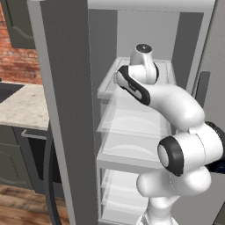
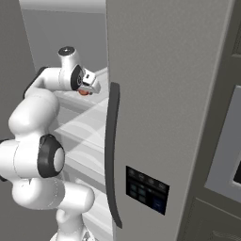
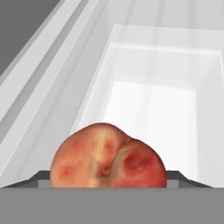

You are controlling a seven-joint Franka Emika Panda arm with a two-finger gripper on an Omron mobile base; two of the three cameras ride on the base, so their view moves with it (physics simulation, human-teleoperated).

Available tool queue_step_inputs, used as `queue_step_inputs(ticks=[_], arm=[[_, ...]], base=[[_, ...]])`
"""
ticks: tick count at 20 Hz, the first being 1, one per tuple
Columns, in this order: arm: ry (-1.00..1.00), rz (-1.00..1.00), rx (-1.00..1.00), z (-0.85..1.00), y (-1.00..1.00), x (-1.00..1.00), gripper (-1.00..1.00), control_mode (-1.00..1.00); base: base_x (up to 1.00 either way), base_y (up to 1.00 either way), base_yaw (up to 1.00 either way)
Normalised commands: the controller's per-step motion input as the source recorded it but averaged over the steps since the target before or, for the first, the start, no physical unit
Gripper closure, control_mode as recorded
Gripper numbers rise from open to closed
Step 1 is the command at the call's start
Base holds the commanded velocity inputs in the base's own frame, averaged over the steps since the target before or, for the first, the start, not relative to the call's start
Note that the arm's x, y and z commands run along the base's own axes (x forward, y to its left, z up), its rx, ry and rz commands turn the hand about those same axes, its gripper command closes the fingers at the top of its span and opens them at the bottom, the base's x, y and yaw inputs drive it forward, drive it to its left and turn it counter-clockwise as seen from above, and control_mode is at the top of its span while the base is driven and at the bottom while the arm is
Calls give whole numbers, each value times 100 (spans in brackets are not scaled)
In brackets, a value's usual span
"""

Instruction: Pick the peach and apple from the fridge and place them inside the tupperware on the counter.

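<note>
1. At the far left of the left base view, a pale speckled countertop point(image 1: 24, 105) runs in front of a red brick wall point(image 1: 17, 57), with dark green cabinet fronts point(image 1: 11, 154) below it and a wooden floor point(image 1: 26, 202) at the bottom.
2. Next comes the fridge point(image 1: 66, 110) — its grey left door stands open and edge-on, and past that door the inside shows stacked translucent white shelves point(image 1: 132, 127).
3. The white arm point(image 1: 184, 149) rises from the lower right of that view and reaches into the upper part of the fridge, its wrist over the top shelf.
4. In the right base view the arm stands at the left, and the tool point(image 2: 87, 87) sits at the shelf edge with a small red-orange patch just under it; this is the peach point(image 2: 84, 92).
5. To the right of it, the fridge's other grey door fills the middle, carrying a long dark handle point(image 2: 112, 155) and a black control panel point(image 2: 147, 189).
6. In the hand view the peach point(image 3: 108, 157) lies large and close at the bottom centre, red and yellow with its cleft turned toward the camera, above a white shelf tray.
7. The peach hides the fingertips — I cannot tell how far the tool is parted or whether it grips the fruit.
</note>
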Motion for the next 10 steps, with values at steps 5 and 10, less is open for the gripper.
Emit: queue_step_inputs(ticks=[5, 10], arm=[[-8, 0, 0, -9, 0, -48, 100, -100], [-15, 0, 0, 1, 0, -81, 100, -100]], base=[[0, 0, 0], [0, 0, 0]])
